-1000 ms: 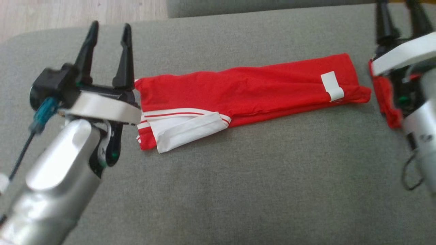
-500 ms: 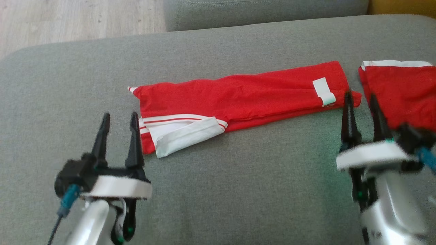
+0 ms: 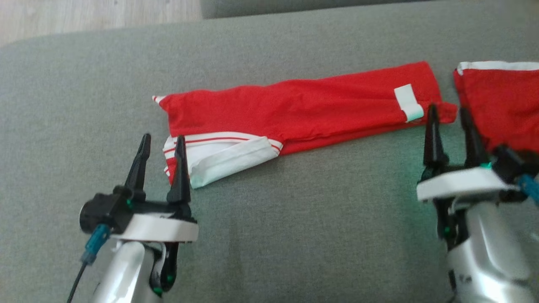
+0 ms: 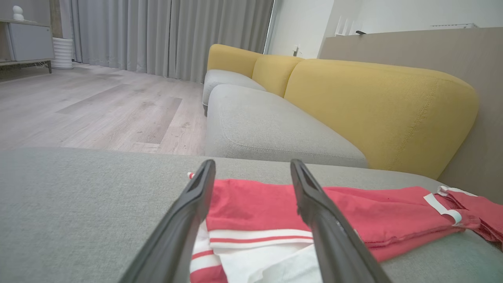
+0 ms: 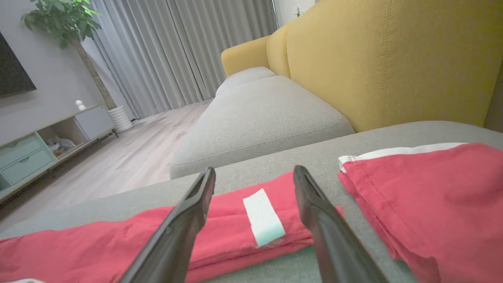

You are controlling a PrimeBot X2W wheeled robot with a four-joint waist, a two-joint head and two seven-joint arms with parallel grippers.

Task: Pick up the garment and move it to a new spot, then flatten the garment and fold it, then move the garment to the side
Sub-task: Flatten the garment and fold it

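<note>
Head view, both arms low in frame: left gripper (image 3: 163,136) has its two dark fingers spread wide with nothing between them, tips over the white-striped end of the long folded red fabric garment (image 3: 294,109); whether they touch the cloth cannot be told. Right gripper (image 3: 447,107) is equally wide apart and empty, tips at the garment's opposite end, just beside a small white tag (image 3: 408,103). The garment lies flat as a narrow band across the grey fabric sofa cushion (image 3: 294,235), one end at each gripper. Left wrist view looks low along the fingers, which frame the red-and-white striped cuff. Right wrist view puts the tag squarely between its fingers, with a second red cloth with a white hem (image 5: 424,196) lying to the right, close beside the garment. Wrist views also give what the head view lacks: mustard-yellow sofa backrest (image 4: 373,106), grey curtains (image 4: 157,35).
</note>
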